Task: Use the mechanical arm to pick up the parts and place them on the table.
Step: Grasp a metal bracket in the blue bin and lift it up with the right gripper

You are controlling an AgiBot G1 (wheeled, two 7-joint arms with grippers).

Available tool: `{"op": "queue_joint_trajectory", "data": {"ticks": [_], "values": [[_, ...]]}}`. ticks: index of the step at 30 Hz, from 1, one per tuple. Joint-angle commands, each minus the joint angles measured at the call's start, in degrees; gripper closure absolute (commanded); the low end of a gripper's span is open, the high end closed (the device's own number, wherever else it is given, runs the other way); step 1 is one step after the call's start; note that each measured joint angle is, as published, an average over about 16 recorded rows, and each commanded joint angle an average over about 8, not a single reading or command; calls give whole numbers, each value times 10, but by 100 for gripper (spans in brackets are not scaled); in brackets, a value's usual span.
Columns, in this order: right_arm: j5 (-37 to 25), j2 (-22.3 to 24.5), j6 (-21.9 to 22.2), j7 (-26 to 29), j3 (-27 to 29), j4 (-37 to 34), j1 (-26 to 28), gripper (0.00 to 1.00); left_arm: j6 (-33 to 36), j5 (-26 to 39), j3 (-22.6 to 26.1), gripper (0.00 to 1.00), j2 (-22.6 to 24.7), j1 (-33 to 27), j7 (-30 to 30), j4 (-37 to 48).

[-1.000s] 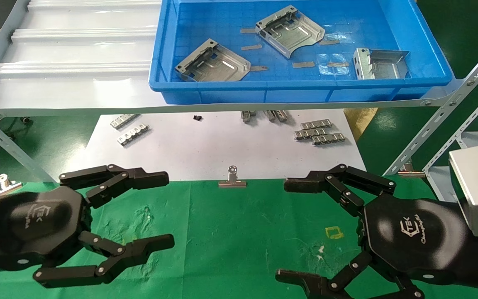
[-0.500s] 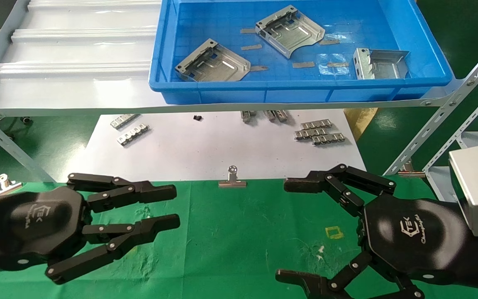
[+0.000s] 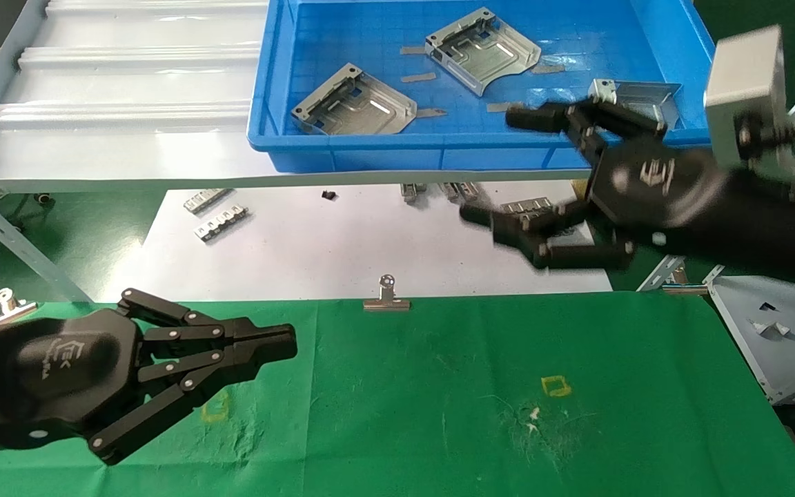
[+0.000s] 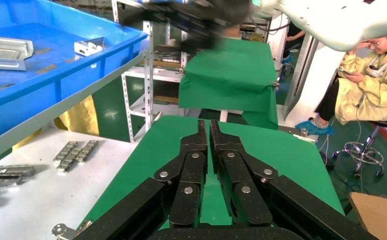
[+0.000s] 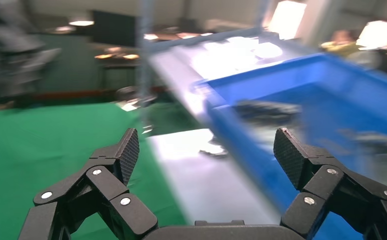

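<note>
Three silvery parts lie in a blue bin (image 3: 439, 146) on the shelf: one at front left (image 3: 354, 103), one at the back (image 3: 482, 50), one at the right (image 3: 639, 93), partly hidden behind my right gripper. My right gripper (image 3: 495, 166) is open and empty, raised in front of the bin's front right wall; its jaws stand wide apart in the right wrist view (image 5: 209, 150). My left gripper (image 3: 287, 343) is shut and empty, low over the green table (image 3: 439, 386) at the front left. Its fingers are together in the left wrist view (image 4: 209, 125).
A white paper sheet (image 3: 342, 241) below the shelf carries ridged metal strips (image 3: 221, 222). A steel binder clip (image 3: 386, 297) sits at the cloth's far edge. The white ribbed shelf (image 3: 128, 103) and slanted rack struts (image 3: 11, 241) border the left side. A yellow square outline (image 3: 555, 386) marks the cloth.
My left gripper has closed from wide open to shut. My right arm has risen from the table's front right up to the blue bin's front right wall, still open.
</note>
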Motion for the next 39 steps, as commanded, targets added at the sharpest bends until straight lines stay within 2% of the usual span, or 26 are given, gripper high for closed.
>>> {"op": "queue_joint_trajectory", "data": {"ticks": [1, 10, 18, 19, 26, 27, 33, 39], "values": [[-21, -17, 26, -3, -2, -21, 31, 0, 0, 0, 0, 100, 0, 0, 0, 0], [-175, -139, 164, 44, -76, -181, 174, 0, 0, 0, 0, 100, 0, 0, 0, 0], [-285, -252, 225, 55, -143, -352, 284, 0, 0, 0, 0, 100, 0, 0, 0, 0], [-294, -263, 228, 52, -148, -372, 295, 4, 0, 0, 0, 100, 0, 0, 0, 0], [-331, -327, 241, 27, -174, -504, 350, 92, 0, 0, 0, 100, 0, 0, 0, 0], [-332, -333, 244, 24, -176, -518, 355, 100, 0, 0, 0, 100, 0, 0, 0, 0], [-332, -350, 267, 16, -179, -570, 367, 100, 0, 0, 0, 100, 0, 0, 0, 0], [-331, -355, 278, 32, -189, -582, 368, 100, 0, 0, 0, 100, 0, 0, 0, 0]]}}
